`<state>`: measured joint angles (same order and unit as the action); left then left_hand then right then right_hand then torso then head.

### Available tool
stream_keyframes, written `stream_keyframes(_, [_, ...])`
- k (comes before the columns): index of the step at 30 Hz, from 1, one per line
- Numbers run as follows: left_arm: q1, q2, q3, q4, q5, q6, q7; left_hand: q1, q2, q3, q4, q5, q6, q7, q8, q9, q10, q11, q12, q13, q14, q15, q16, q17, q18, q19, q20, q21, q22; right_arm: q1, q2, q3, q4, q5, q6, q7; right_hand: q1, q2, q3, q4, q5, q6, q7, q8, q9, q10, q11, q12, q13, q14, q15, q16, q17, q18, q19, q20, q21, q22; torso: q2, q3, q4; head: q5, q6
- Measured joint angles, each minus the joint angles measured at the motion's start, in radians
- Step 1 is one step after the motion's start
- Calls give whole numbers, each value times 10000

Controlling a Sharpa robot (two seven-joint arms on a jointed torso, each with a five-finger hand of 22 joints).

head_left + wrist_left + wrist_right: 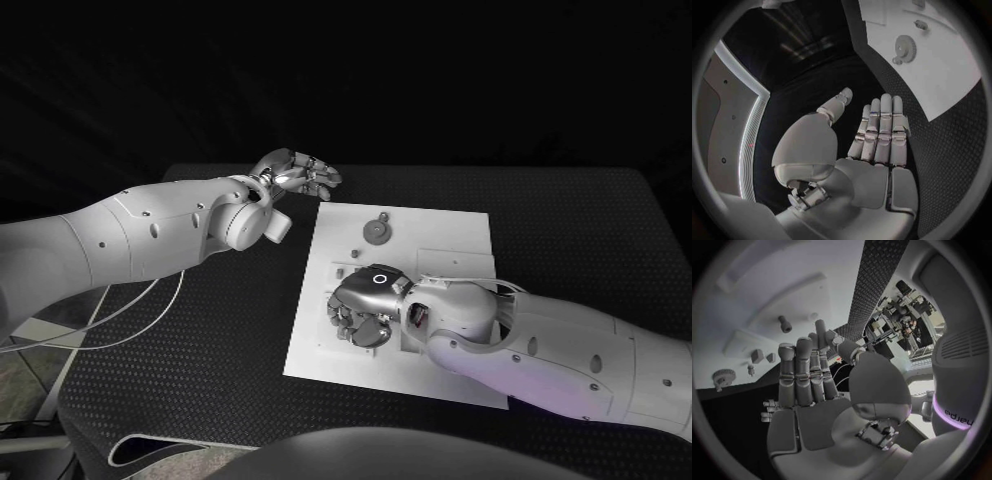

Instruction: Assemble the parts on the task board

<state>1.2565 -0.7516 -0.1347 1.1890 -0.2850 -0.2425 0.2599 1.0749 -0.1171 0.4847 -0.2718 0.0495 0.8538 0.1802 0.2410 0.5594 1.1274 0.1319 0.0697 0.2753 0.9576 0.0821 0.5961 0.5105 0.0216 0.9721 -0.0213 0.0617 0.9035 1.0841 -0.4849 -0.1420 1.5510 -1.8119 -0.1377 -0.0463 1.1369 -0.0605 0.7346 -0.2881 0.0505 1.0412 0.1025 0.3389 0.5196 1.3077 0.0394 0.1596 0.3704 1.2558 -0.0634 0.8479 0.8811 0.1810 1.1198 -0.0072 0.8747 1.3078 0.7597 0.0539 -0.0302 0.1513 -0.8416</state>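
Over the task board [433, 235], the right hand's [364, 305] fingers [798, 370] (curled, most likely holding a small part) hover near the gear [378, 229].

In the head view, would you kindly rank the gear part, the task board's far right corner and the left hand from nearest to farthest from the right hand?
Measured from the right hand, which hovers over the task board's middle:
1. The gear part, lying on the board's far portion, just beyond the hand.
2. The board's far right corner, beyond and to the right.
3. The left hand, off the board past its far left corner.
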Motion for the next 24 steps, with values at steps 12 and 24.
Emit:
stream_keyframes(12, [0, 26, 2, -31, 0, 12, -1, 0, 0, 0, 0, 0, 0, 0, 0, -9, 0, 0, 0, -10, 0, 0, -39, 20, 1, 0, 0, 0, -19, -55, 88, -51, -159, -172, 7, -54, 1, -1, 2, 4, -4, -13, -14, 8, 2, -1, 1, 1, 25, 14, 18, 42, 1, -5, 57, -22, -2, 0, 4, 0, 0, 62, -74])
stream_keyframes(24, [0, 46, -1, -58, 0, 29, -3, 0, 0, 0, 0, 0, 0, 0, 0, -9, 0, 0, 0, -9, 0, 0, -39, 19, 1, 0, 0, 0, -18, -65, 89, -65, -241, -292, 0, -111, 3, -3, 2, 6, -40, 34, 4, 7, 2, -3, 2, 1, 26, 25, 38, 41, 2, -31, 56, -20, -2, -1, 4, -12, -6, 71, -50])
